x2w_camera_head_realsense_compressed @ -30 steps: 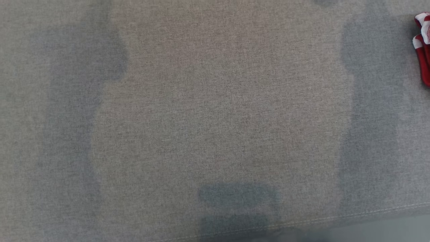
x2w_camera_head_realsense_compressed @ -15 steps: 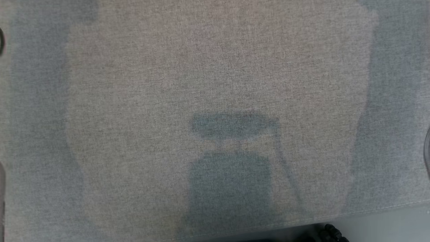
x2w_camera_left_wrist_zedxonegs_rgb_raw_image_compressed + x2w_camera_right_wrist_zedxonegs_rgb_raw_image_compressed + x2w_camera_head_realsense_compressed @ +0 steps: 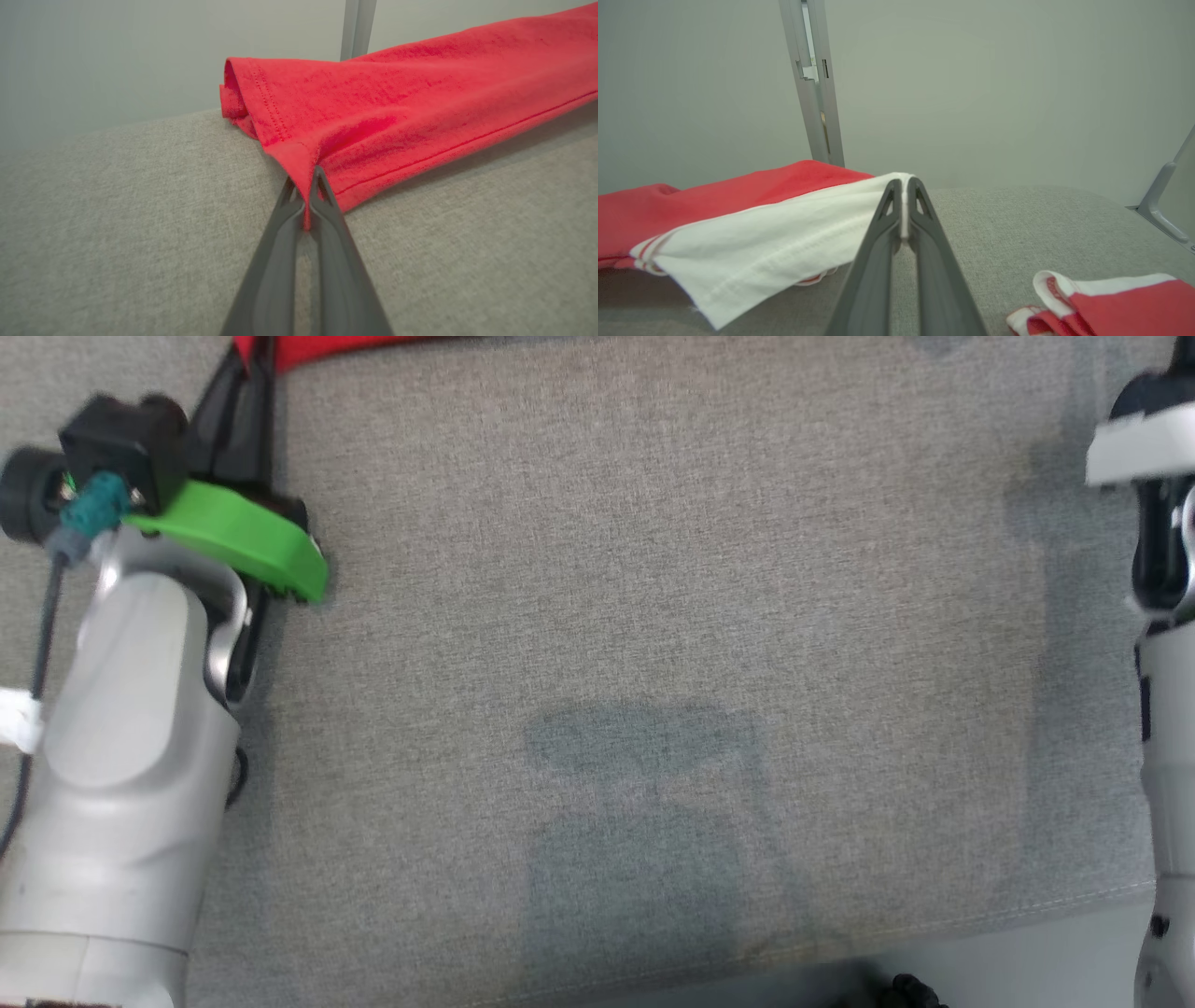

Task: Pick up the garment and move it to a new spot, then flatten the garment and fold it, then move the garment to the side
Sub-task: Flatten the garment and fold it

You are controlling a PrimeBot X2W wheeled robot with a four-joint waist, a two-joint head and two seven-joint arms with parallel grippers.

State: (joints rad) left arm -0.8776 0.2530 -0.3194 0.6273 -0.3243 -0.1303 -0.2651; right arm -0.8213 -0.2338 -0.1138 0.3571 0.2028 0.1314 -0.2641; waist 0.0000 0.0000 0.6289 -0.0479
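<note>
Left wrist view: left gripper (image 3: 306, 189) jaws tight on garment (image 3: 397, 102); right wrist view: right gripper (image 3: 903, 189) jaws on its white edge.

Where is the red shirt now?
The red shirt is held up at the top left of the head view, above the grey cloth surface, its corner pinched by the left end effector and its white part by the right end effector.
</note>
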